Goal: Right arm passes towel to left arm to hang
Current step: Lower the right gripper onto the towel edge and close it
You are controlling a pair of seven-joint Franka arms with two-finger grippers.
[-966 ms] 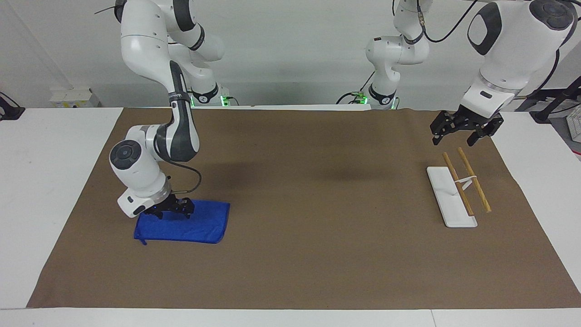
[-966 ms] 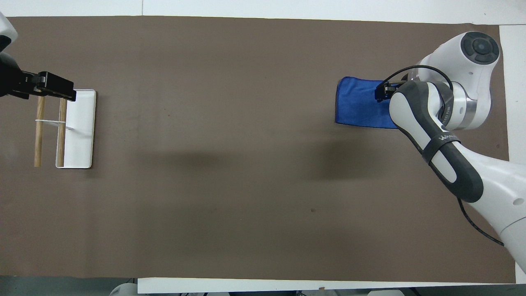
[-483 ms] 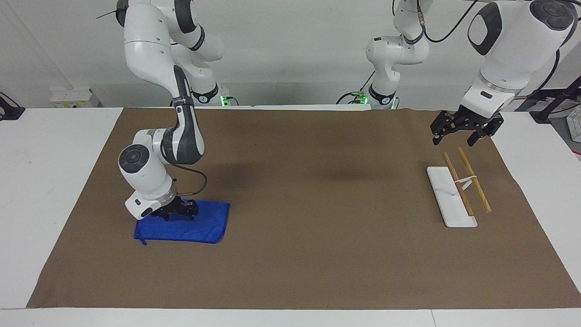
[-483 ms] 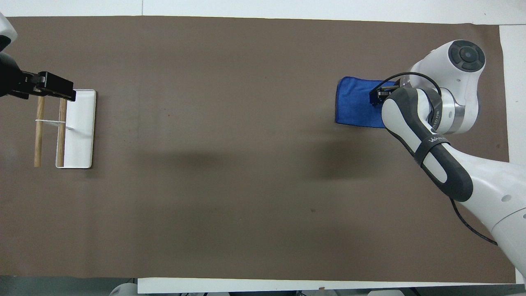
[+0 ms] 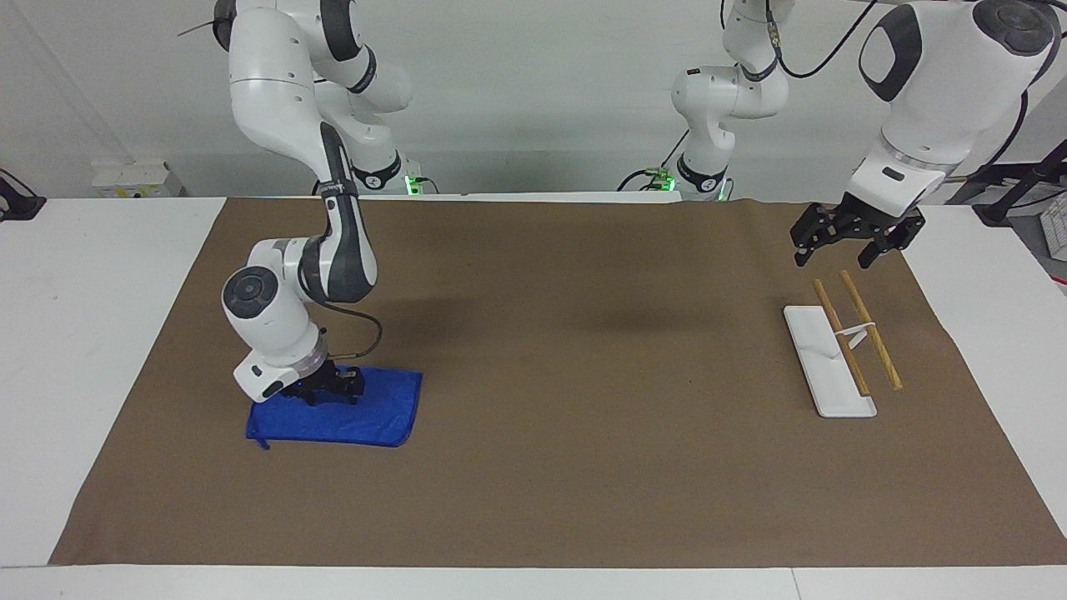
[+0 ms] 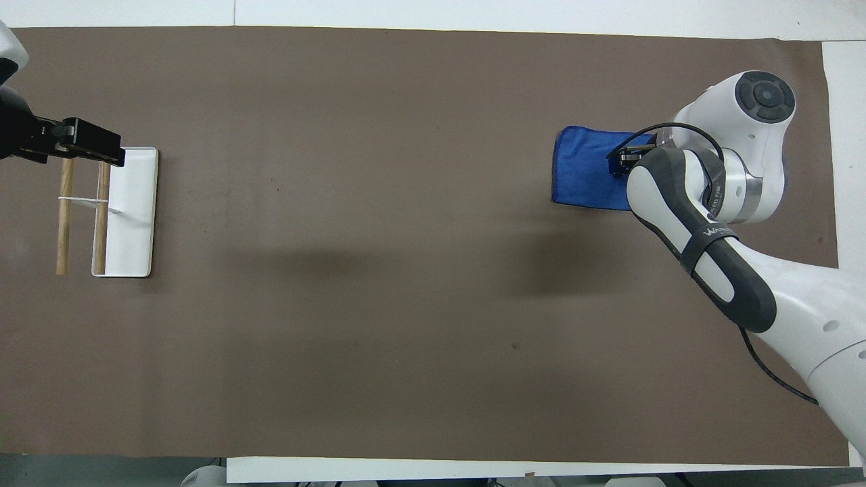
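A blue towel (image 5: 354,417) lies flat on the brown mat at the right arm's end of the table; it also shows in the overhead view (image 6: 583,174). My right gripper (image 5: 323,393) is down on the part of the towel nearer to the robots, and its forearm hides part of the towel in the overhead view (image 6: 619,162). My left gripper (image 5: 835,257) is open and empty, and it waits in the air over the end of the hanging rack (image 5: 871,343) away from the robots; it also shows in the overhead view (image 6: 88,145).
The rack has two wooden bars (image 6: 64,216) over a white base (image 6: 132,216) and stands at the left arm's end of the mat. The brown mat (image 5: 583,375) covers most of the white table.
My right arm has shifted a little toward the table's middle and lowered its gripper onto the towel. The towel and my left arm have not moved.
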